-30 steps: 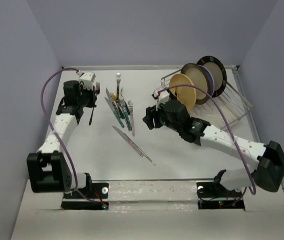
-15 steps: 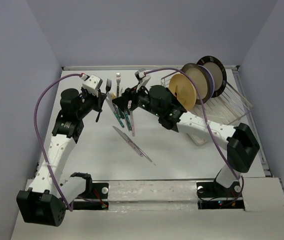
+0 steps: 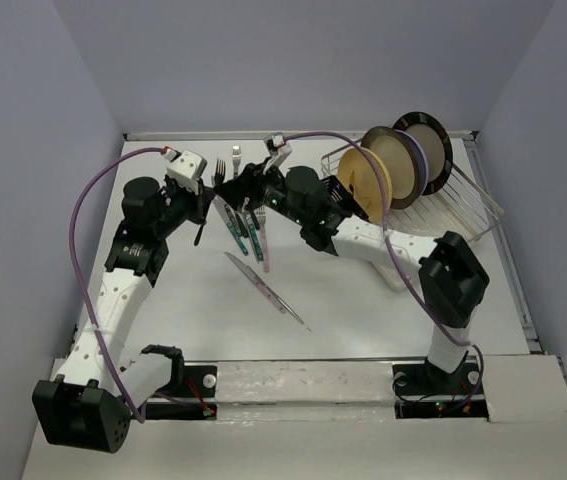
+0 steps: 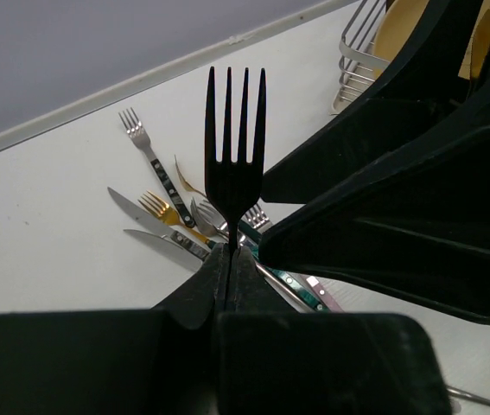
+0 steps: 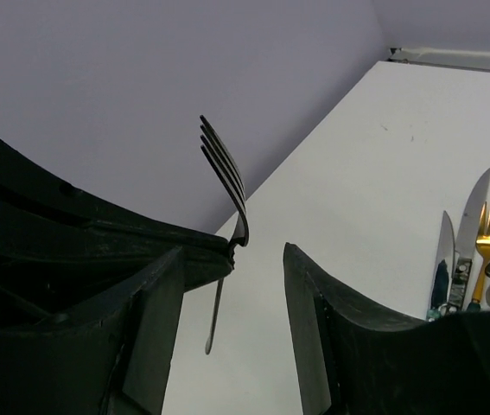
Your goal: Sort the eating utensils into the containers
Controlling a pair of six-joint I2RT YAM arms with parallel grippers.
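Overhead: left gripper [image 3: 206,200] clamps black fork [image 3: 219,173], beside utensil pile [image 3: 249,228]; right gripper [image 3: 245,190] close by.
Left wrist: fingers [image 4: 201,294] pinch fork's neck, tines up.
Right wrist: fingers [image 5: 154,328] spread wide, fork showing in the gap.

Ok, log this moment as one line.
left gripper: shut on black fork, just below tines | right gripper: open, beside fork | other utensils: lying on table | phase: likely handover
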